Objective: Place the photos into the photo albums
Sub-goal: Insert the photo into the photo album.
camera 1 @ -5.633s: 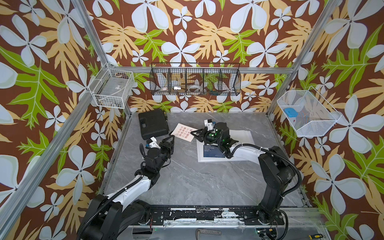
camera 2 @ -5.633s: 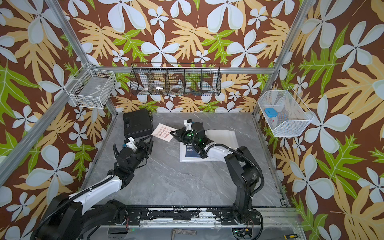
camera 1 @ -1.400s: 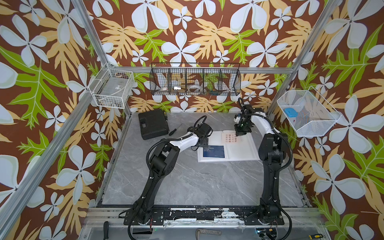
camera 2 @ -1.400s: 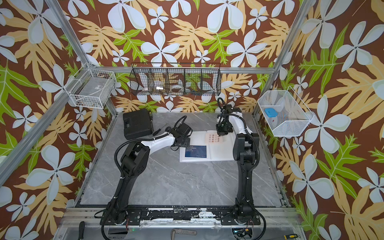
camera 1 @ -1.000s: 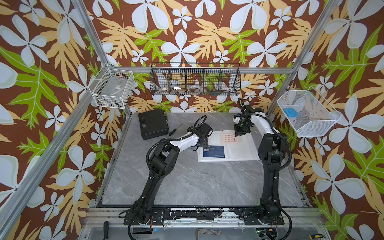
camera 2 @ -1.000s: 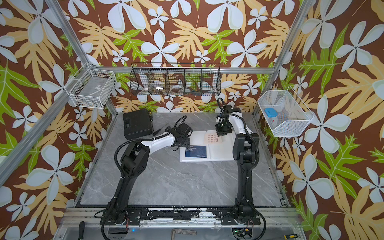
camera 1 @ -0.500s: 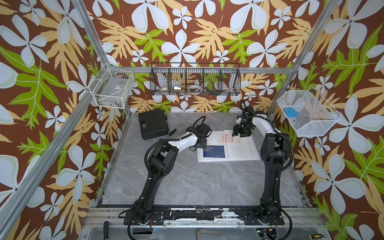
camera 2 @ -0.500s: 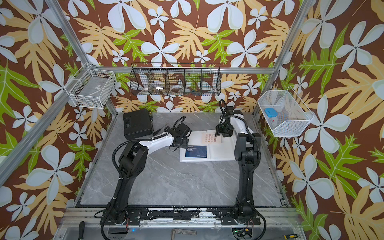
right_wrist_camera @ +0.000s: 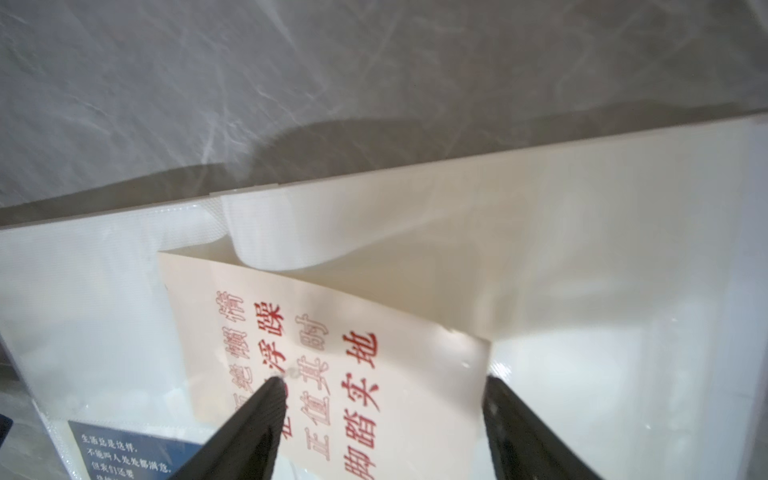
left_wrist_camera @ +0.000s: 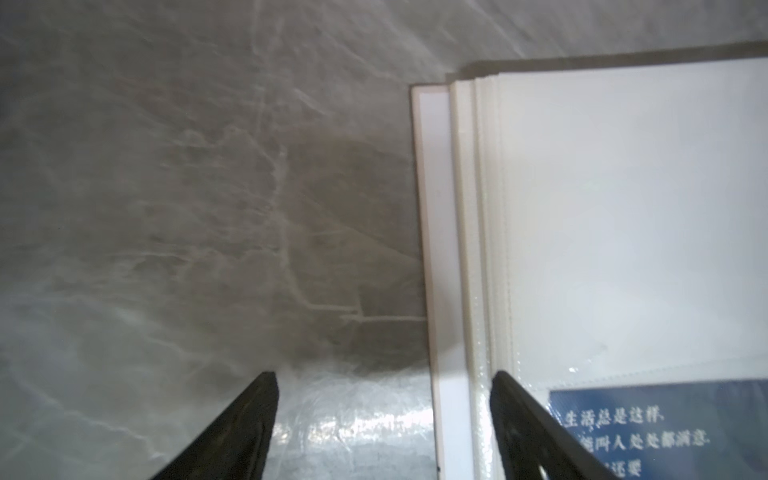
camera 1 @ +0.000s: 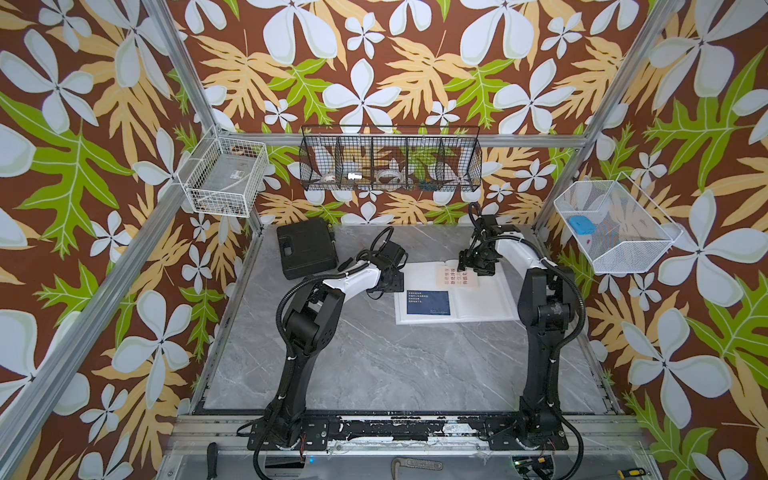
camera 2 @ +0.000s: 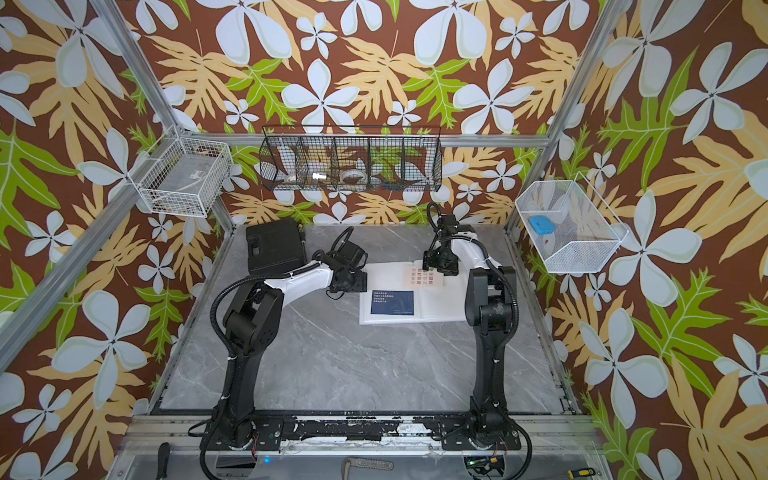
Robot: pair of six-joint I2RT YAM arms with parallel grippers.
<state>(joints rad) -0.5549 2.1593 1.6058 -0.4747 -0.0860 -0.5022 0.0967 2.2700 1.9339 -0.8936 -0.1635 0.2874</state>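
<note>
Released within the last second, the cream card is no longer pinched by the right gripper, whose black tapered fingers now stand wide apart with nothing between them.

Grey, marble-veined and glossy, the table carries everything. The photo album lies open and flat toward the table's far edge, right of centre, in both top views: a large white rectangle with thick stacked leaves and glossy clear sleeves, one leaf curling up at the gutter. A black case, a moulded plastic box with rounded corners, sits by the table's far left corner, well apart from the album.

The left gripper is also spread wide and holds nothing. It straddles the album's left edge near its far left corner, one finger over bare table and one over the page stack.

The navy card, a rectangle with small white Chinese lines, sits under clear film on the left page near the album's front edge. The cream card, thin and printed with red characters, lies skewed across the gutter near the album's far edge. One right fingertip is over its printed face (contact unclear), and the other is just past its edge. Whether the card is inside a sleeve cannot be told.
</note>
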